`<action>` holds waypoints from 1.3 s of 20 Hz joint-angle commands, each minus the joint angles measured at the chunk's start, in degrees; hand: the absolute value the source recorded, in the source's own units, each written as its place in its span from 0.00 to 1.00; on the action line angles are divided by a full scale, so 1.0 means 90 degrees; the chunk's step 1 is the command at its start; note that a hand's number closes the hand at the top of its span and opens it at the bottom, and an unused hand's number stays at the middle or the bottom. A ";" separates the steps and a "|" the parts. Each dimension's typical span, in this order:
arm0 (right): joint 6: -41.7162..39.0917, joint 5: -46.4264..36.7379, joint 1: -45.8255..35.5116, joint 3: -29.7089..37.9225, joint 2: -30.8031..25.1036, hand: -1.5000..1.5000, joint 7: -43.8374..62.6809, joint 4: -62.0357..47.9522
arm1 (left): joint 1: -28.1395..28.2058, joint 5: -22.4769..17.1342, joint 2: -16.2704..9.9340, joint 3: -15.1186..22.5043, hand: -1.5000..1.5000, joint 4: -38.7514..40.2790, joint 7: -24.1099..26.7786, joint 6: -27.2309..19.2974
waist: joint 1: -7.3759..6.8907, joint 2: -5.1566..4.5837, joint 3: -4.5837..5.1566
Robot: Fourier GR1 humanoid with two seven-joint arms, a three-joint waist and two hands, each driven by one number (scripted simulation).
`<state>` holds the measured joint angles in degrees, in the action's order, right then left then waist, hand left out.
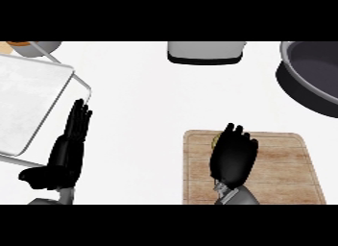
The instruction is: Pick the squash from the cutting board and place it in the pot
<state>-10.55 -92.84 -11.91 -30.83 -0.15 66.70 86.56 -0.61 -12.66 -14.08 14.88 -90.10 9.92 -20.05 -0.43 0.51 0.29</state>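
A wooden cutting board (285, 163) lies at the lower right of the white counter. My right hand (234, 156) lies over its left half, fingers stretched toward the far edge. Only a small yellow sliver of the squash (215, 141) peeks out at the left of the fingers; the rest is hidden under the hand. The dark grey pot (320, 79) stands at the upper right, partly cut off by the view's edge. My left hand (69, 149) rests open at the left, fingers up, beside a white tray.
A white tray (23, 103) with a thin frame fills the left side. A white and black appliance (204, 52) sits at the top centre. A grey bowl (37, 46) shows at the top left corner.
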 commanded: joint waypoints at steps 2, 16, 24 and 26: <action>-0.0032 -0.0221 -0.0208 -0.0268 0.0016 1.00 0.1219 -0.0554 | -0.0103 0.0090 0.0017 -0.0020 0.50 -0.0123 -0.0237 0.0018 | -0.0004 -0.0057 -0.0033; 0.1006 0.2654 -0.3885 0.3467 -0.0701 1.00 -0.2789 -0.3280 | -0.0583 0.0233 0.0139 0.0036 0.50 0.0243 -0.0132 0.0159 | -0.0486 -0.0279 -0.0049; 0.2739 0.1891 -0.5485 0.3584 -0.0883 1.00 -0.2878 -0.5024 | -0.0315 0.0264 0.0169 0.0043 0.50 0.0241 0.0048 0.0249 | -0.0369 -0.0180 -0.0033; 0.2916 0.1567 -0.5772 0.3564 -0.0935 1.00 -0.2472 -0.5298 | -0.0663 0.0068 0.0109 -0.0185 0.50 0.0250 -0.0352 0.0309 | -0.0286 -0.0159 -0.0032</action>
<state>11.72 -75.14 -57.54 0.72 -7.81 41.49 45.07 -5.01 -11.09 -12.56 14.60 -87.66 9.12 -17.79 -3.72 -1.24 -0.03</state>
